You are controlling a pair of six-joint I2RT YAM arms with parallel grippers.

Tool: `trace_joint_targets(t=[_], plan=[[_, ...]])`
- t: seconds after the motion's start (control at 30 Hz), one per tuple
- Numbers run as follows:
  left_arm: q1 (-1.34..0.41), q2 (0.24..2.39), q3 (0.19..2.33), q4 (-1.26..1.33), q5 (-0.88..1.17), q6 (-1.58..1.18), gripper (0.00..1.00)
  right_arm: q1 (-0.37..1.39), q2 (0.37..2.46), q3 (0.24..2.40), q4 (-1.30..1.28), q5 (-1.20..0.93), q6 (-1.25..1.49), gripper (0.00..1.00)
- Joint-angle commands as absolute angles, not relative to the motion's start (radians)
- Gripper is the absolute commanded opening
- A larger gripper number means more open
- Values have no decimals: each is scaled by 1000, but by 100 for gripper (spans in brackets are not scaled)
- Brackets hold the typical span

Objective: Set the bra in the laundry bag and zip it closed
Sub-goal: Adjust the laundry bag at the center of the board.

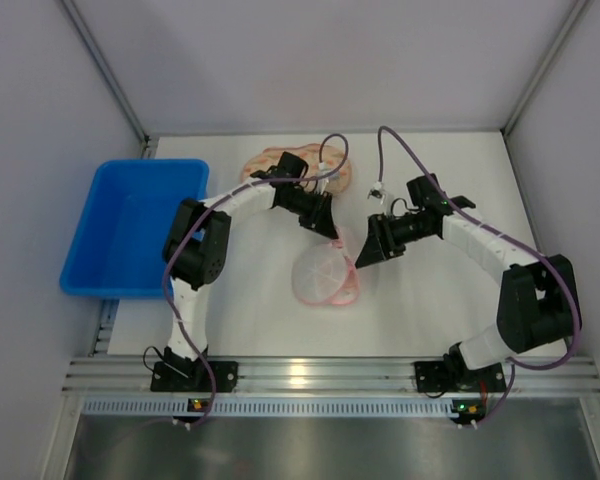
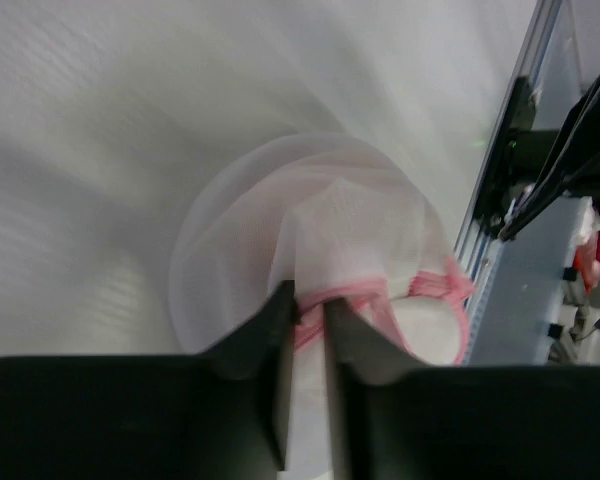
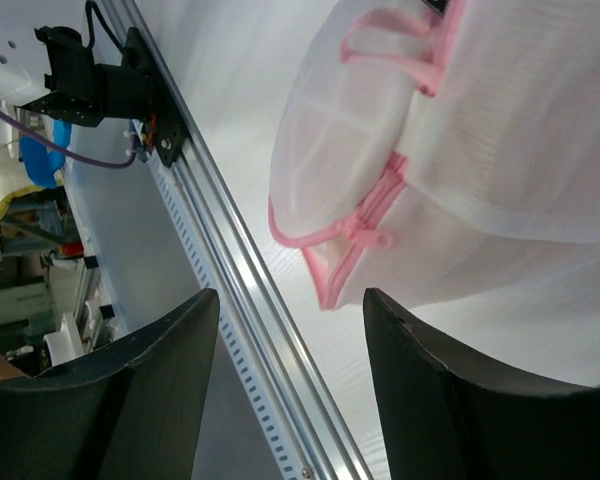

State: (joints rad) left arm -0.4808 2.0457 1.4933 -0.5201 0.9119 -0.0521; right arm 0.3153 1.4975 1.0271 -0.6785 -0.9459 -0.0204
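Observation:
The laundry bag [image 1: 323, 277] is a round white mesh pouch with pink trim, lying at the table's middle. My left gripper [image 1: 332, 237] reaches it from the far side. In the left wrist view that gripper [image 2: 310, 305] is slightly open and opening at the bag's pink edge, with the mesh of the laundry bag [image 2: 280, 210] bunched ahead of it. My right gripper [image 1: 364, 256] hangs just right of the bag. It [image 3: 290, 297] stands open and empty. Ahead of it the laundry bag [image 3: 500, 150] shows its pink zipper pull [image 3: 373, 237]. The peach bra [image 1: 265, 162] lies at the back, partly hidden by the left arm.
A blue bin [image 1: 130, 225] sits at the table's left edge. An aluminium rail [image 1: 310, 375] runs along the near edge, carrying both arm bases. White walls close in the left, right and back sides.

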Motion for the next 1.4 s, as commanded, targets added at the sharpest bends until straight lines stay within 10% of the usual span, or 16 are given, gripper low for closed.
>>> trace_joint_targets(t=[0.0, 0.07, 0.2, 0.4, 1.17, 1.37], plan=[[-505, 2123, 1682, -474, 988, -94, 29, 276, 1447, 1040, -684, -948, -25, 61], [-509, 2134, 1726, -474, 988, -112, 53, 261, 1439, 1034, -686, -945, -26, 61], [-470, 2047, 1698, -472, 968, -107, 69, 249, 1436, 1016, -628, -924, -6, 62], [-287, 1864, 1423, -476, 1000, -153, 75, 242, 1512, 1069, -508, -845, 106, 64], [-316, 1939, 1095, -195, 1143, -360, 79, 262, 1680, 1046, -474, -923, 141, 79], [-362, 1960, 1129, -195, 1241, -344, 58, 267, 1666, 1048, -489, -963, 141, 79]])
